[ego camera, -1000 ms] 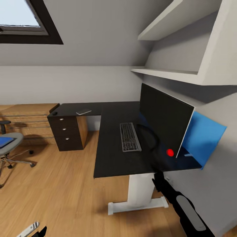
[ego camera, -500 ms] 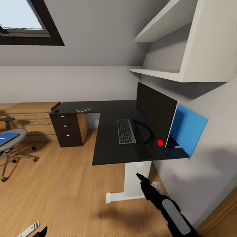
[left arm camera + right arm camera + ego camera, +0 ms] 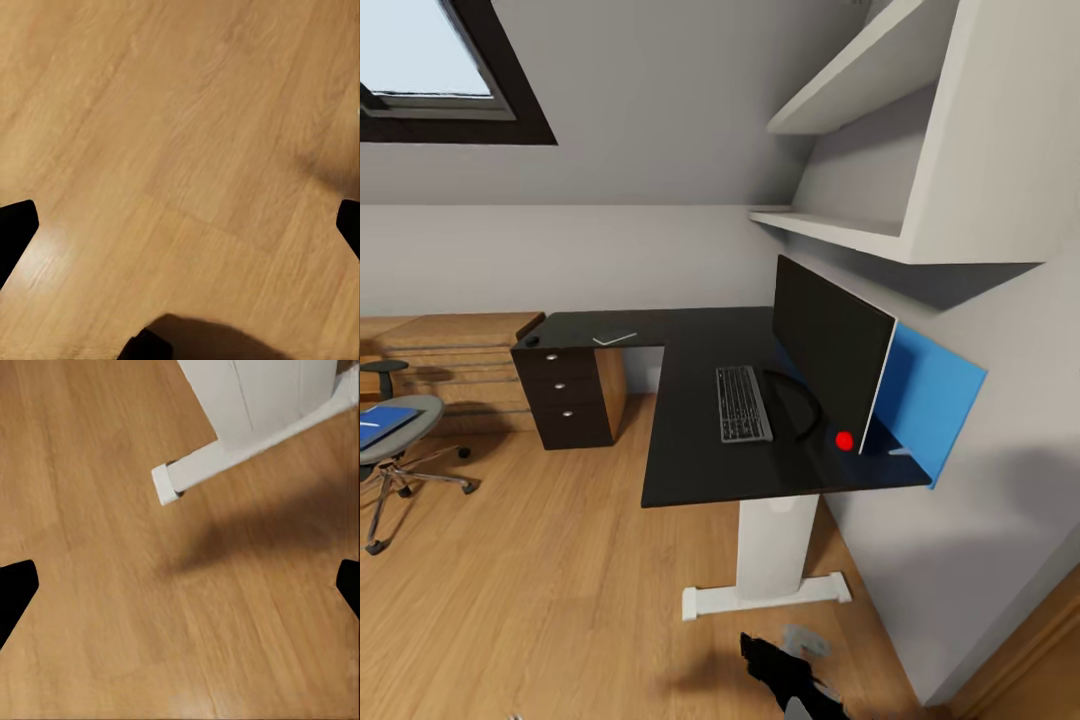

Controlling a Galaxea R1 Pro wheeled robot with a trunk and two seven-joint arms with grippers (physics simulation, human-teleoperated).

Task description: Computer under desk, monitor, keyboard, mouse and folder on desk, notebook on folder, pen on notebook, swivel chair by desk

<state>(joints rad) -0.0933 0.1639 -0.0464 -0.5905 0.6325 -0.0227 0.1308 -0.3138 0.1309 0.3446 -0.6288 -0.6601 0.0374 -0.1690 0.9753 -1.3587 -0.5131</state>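
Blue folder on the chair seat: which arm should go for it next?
Probably left. The folder lies on the swivel chair at the robot's left, while the right gripper hangs low on the opposite side by the desk pedestal. Both grippers look open and empty, over bare floor.

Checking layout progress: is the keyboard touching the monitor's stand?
Apart. The head view shows bare black desktop between the keyboard and the curved stand of the monitor.

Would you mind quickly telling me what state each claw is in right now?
Left claw: open, holding nothing, above bare wooden floor.
Right claw: open, holding nothing, over the floor near the desk's white foot.
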